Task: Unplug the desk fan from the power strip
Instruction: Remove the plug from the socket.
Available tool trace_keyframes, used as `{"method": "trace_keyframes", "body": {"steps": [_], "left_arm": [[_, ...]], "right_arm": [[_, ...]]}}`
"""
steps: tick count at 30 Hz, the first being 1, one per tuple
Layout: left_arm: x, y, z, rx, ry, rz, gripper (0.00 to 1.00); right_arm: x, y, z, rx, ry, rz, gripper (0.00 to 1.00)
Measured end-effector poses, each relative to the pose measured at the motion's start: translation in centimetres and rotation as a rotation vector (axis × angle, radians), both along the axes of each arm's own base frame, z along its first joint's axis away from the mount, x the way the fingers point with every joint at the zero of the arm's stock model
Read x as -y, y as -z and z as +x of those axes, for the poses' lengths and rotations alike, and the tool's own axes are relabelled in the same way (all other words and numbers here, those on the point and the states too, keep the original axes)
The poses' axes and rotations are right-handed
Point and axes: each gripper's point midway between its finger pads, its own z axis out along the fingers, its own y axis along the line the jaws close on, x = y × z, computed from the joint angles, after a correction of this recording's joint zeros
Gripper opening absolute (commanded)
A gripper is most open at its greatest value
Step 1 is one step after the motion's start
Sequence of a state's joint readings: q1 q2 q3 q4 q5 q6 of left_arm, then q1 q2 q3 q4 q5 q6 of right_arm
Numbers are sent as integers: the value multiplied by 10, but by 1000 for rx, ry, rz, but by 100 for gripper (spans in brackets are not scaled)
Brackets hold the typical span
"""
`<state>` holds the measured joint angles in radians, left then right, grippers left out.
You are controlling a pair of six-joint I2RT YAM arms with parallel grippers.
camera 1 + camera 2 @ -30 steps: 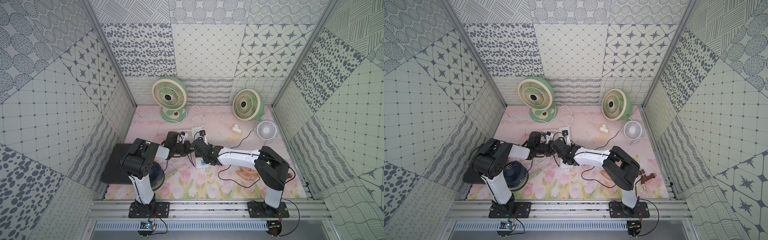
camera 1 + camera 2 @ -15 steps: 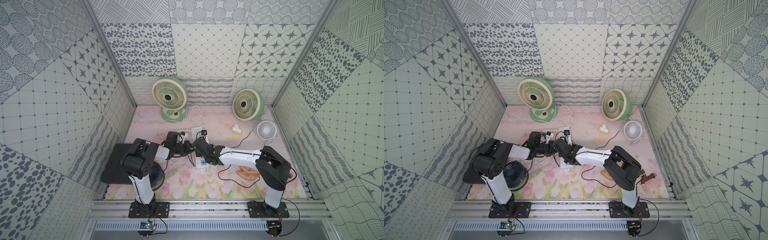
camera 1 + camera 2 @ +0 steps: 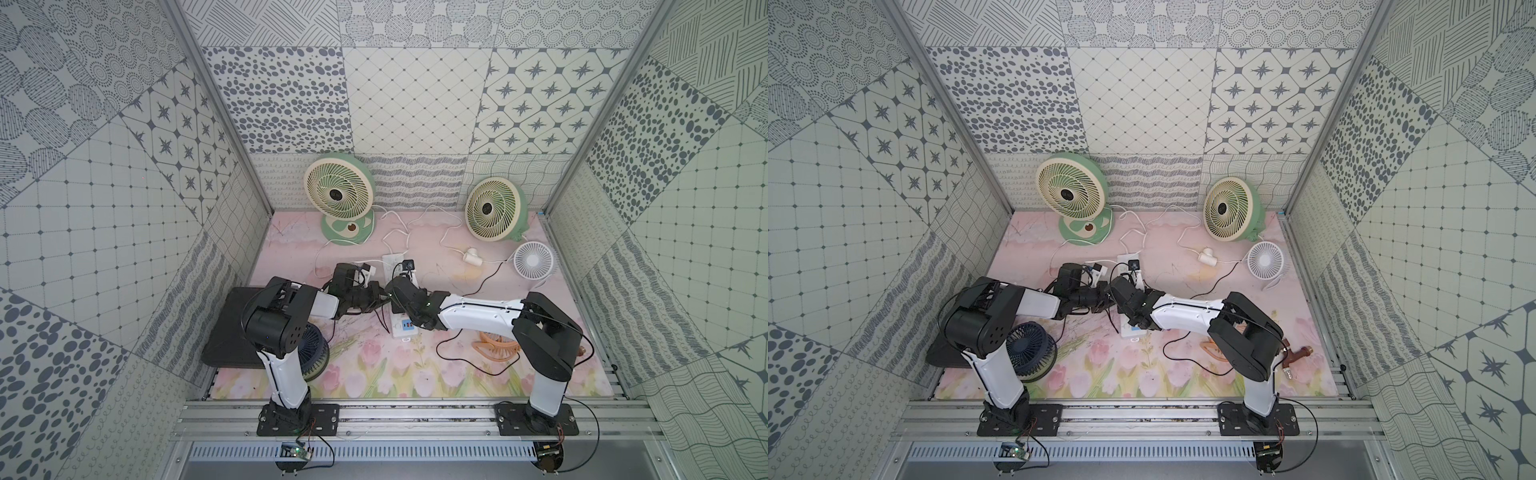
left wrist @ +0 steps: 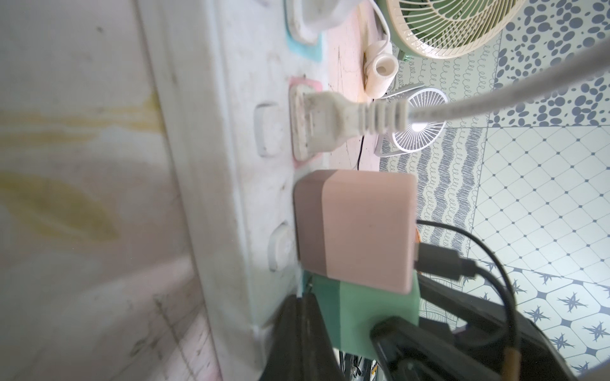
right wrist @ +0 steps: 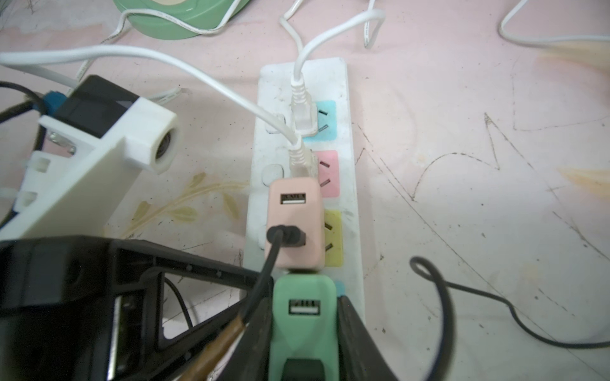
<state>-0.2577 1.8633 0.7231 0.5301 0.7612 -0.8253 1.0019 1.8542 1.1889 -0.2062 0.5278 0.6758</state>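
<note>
while the right claw [image 5: 303, 333] is clenched round the mint-green block-shaped plastic usb adapter [image 5: 303, 293], one black finger on each flank, that adapter sits plugged in toward the 6 o'clock end of the long white rectangular power strip [image 3: 390, 262]. in both top views the strip lies near the middle of the pink floral tabletop [image 3: 374, 374], long axis running 12 to 6 o'clock. a pink block-shaped adapter [image 5: 293, 217] carrying a black cable [image 5: 264, 273] touches the green one's 12 o'clock side. the left claw [image 3: 374, 296], pinched shut on nothing, lies at the strip's 9 o'clock edge, probably bracing it, though contact is hidden. the pull should go straight off the socket face, square to that axis.
</note>
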Motion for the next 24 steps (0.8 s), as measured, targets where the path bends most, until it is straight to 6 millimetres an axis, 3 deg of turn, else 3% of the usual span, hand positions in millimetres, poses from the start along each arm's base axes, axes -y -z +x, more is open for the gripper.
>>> {"method": "trace_keyframes", "body": {"steps": [6,14,24], "left_arm": [[0,0,0,0,1,1,0],[0,0,0,0,1,1,0],[0,0,0,1,1,1,0]], "right_arm": [[-9,-3,-6,49,-17,-99,15],[0,-1,1,6,11,21,15],[-5,-3,-3,35,-5,-60,16]]}}
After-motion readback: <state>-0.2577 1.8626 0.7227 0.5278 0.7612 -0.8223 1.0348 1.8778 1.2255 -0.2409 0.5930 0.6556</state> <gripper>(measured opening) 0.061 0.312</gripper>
